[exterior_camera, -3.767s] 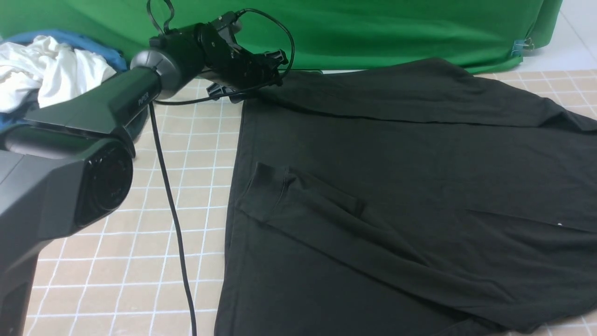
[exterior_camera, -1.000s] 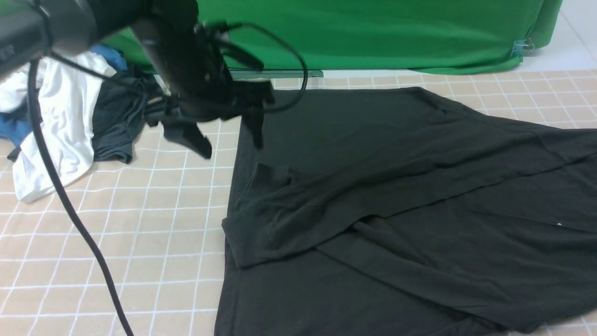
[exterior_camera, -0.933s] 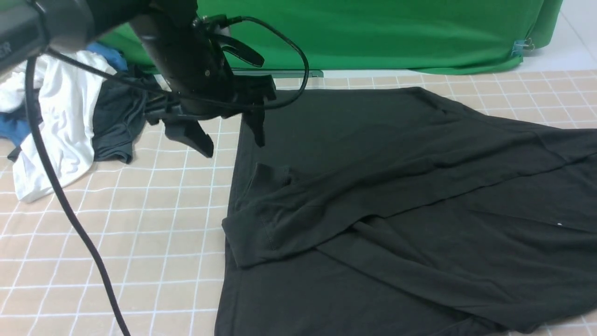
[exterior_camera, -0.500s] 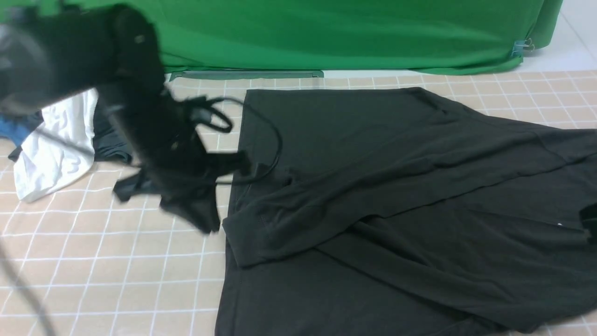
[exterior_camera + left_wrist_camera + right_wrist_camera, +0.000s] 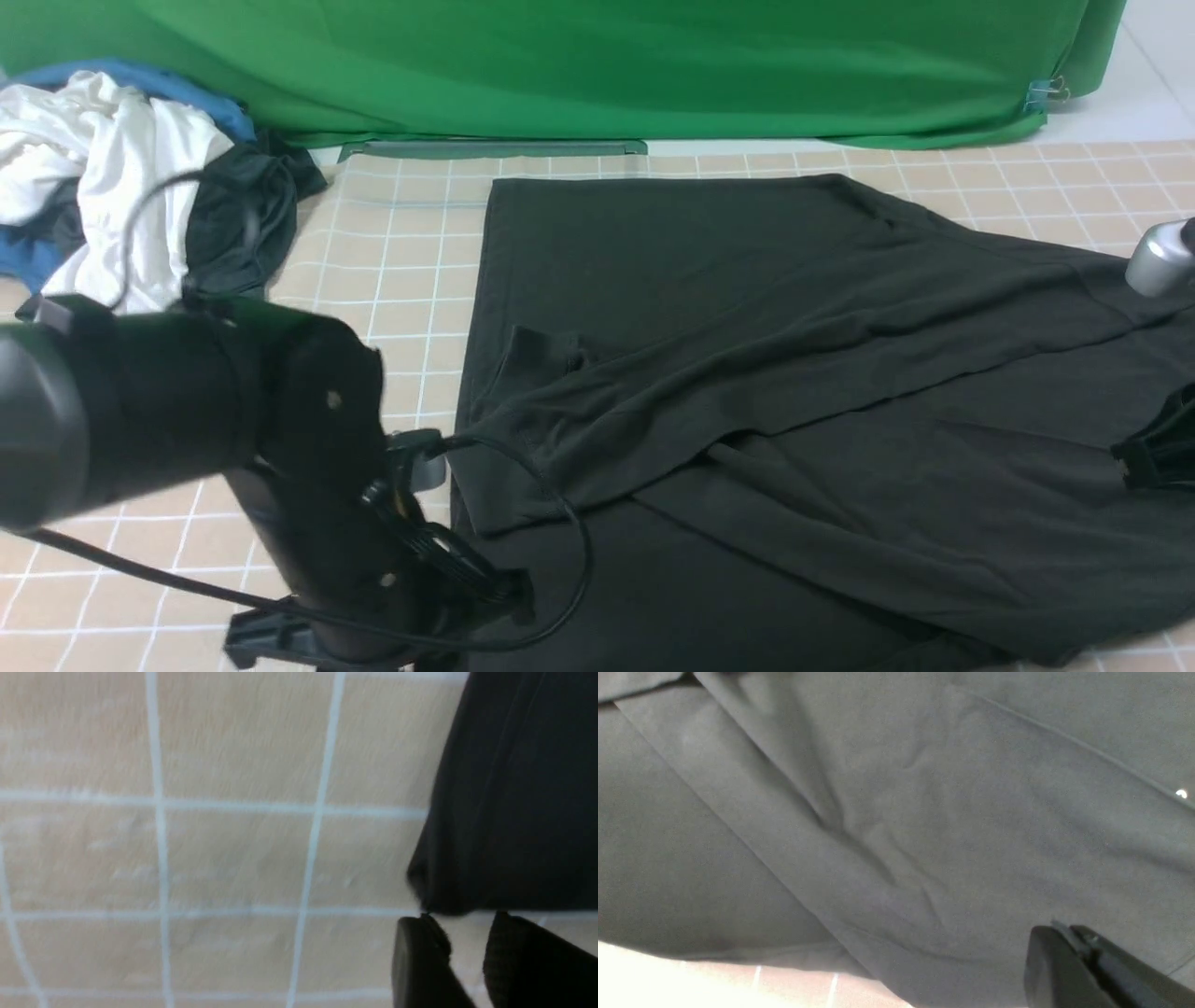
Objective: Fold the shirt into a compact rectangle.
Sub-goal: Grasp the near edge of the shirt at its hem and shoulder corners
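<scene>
Left wrist view puts the left gripper (image 5: 467, 926) low over the checked table (image 5: 210, 858), its fingers (image 5: 420, 952) parted only a little, with bare table showing between them and nothing held. Just ahead of the fingertips lies a near corner of the shirt (image 5: 514, 788), close but apparently not touching. The step looks like a pinch on that corner to carry the near edge over. To do it well, the jaws probably need to spread wider first. Then one finger slides flat along the table under the hem, so that every layer at the corner is caught and not the top one alone.

Off to this claw's right, across the fabric, the right gripper (image 5: 1066, 933) hangs over the shirt's body with its fingers pressed together and no cloth visibly between them. A small white mark (image 5: 1181, 794) sits beyond it. It would have to open and take a matching hold, or the lifted edge will likely skew.

Farther ahead of the left claw, a folded-in sleeve (image 5: 560, 429) rests loosely on the body, so a slow, low lift should keep it from sliding. Beyond and to the claw's left lie a dark grey garment (image 5: 233, 224) and a white garment (image 5: 103, 159), well apart from the work.
</scene>
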Motion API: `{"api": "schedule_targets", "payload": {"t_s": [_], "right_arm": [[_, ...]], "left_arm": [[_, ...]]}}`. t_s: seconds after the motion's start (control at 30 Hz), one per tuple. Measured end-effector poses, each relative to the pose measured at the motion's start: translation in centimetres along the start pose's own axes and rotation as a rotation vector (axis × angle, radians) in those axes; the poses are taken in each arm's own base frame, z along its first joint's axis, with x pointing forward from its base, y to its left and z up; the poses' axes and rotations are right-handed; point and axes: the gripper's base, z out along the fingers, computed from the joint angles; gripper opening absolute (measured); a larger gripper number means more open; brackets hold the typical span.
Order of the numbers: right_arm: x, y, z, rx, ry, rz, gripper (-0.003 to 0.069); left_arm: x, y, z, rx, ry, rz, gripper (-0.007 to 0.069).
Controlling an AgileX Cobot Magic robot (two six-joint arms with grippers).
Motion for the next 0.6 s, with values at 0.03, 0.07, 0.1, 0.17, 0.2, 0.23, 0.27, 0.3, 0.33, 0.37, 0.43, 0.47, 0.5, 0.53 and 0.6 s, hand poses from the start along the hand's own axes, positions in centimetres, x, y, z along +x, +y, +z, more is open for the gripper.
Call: {"api": "schedule_targets", "payload": {"t_s": [0.03,0.07,0.1,0.17,0.2,0.23,0.27,0.3,0.33,0.37,0.43,0.47,0.5,0.53,0.6], "right_arm": [[0.0,0.0,0.0,-0.001,0.0,0.001,0.0027],[0.0,0.0,0.0,-0.001,0.0,0.001,0.0027],[0.0,0.0,0.0,-0.001,0.0,0.001,0.0027],[0.0,0.0,0.0,-0.001,0.0,0.001,0.0027],[-0.1,0.0,0.0,-0.001,-0.001,0.001,0.0027],[-0.1,0.0,0.0,-0.001,-0.001,0.001,0.0027],[-0.1,0.0,0.0,0.0,-0.003,0.001,0.0027],[-0.1,0.0,0.0,0.0,-0.003,0.001,0.0027],[-0.1,0.0,0.0,0.0,-0.002,0.001,0.0027],[-0.2,0.0,0.1,0.0,-0.002,0.001,0.0027],[-0.2,0.0,0.1,-0.001,-0.005,0.002,0.0027],[-0.2,0.0,0.1,-0.001,-0.007,0.002,0.0027],[-0.2,0.0,0.1,-0.001,-0.007,0.002,0.0027],[-0.2,0.0,0.1,0.0,-0.008,0.002,0.0027],[-0.2,0.0,0.1,0.0,-0.009,0.002,0.0027]], "left_arm": [[-0.1,-0.2,0.1,0.009,-0.016,-0.012,0.0243],[-0.2,-0.3,0.2,0.013,-0.023,-0.018,0.0271],[-0.2,-0.3,0.3,0.01,-0.02,-0.027,0.0304],[-0.3,-0.2,0.7,-0.003,-0.009,-0.033,0.0365],[-0.3,-0.2,1.0,-0.009,-0.002,-0.034,0.0391],[-0.3,-0.1,1.1,-0.013,0.001,-0.035,0.0407],[-0.2,0.0,1.4,-0.017,0.005,-0.038,0.0421],[-0.1,0.1,1.9,-0.027,0.022,-0.045,0.0453],[-0.1,0.2,2.0,-0.028,0.026,-0.047,0.0456],[0.0,0.2,2.3,-0.032,0.04,-0.054,0.0478],[0.0,0.1,2.5,-0.021,0.047,-0.068,0.0494],[0.0,0.1,2.6,-0.013,0.047,-0.075,0.0498],[-0.1,-0.1,2.6,0.004,0.039,-0.078,0.0502],[-0.2,-0.2,2.6,0.021,0.03,-0.075,0.0503],[-0.3,-0.5,2.6,0.048,0.015,-0.065,0.0503]]}}
